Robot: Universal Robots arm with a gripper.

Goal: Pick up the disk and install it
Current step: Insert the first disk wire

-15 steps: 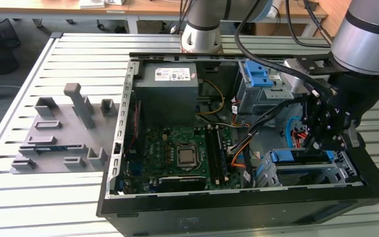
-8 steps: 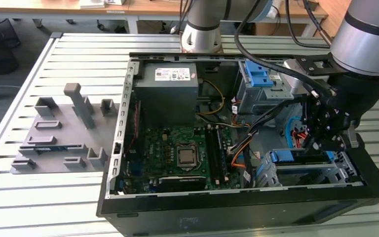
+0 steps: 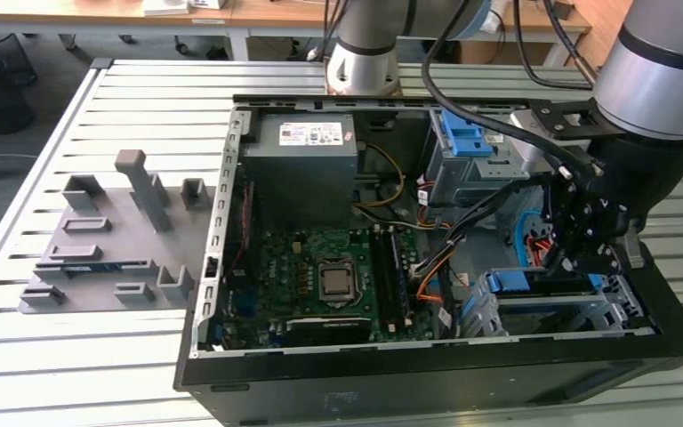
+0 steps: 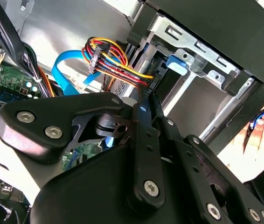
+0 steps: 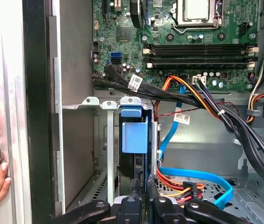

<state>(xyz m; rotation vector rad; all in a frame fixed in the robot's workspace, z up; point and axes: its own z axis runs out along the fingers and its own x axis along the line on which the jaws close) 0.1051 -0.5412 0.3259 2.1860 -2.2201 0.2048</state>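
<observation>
Here, disk (image 5: 134,161) between the jaws.

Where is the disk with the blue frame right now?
The disk stands on edge in the grey metal cage inside the computer case, at the exterior view's right, between the pincer's jaws and beside the orange and blue cables.

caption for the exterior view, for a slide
Arm's gripper lowered into the open computer case, at the drive cage near the exterior view's right.

The arm reaches steeply down at the exterior view's right, its gripper (image 3: 587,258) pointing downward, fingers (image 5: 134,186) drawn close together.
</observation>
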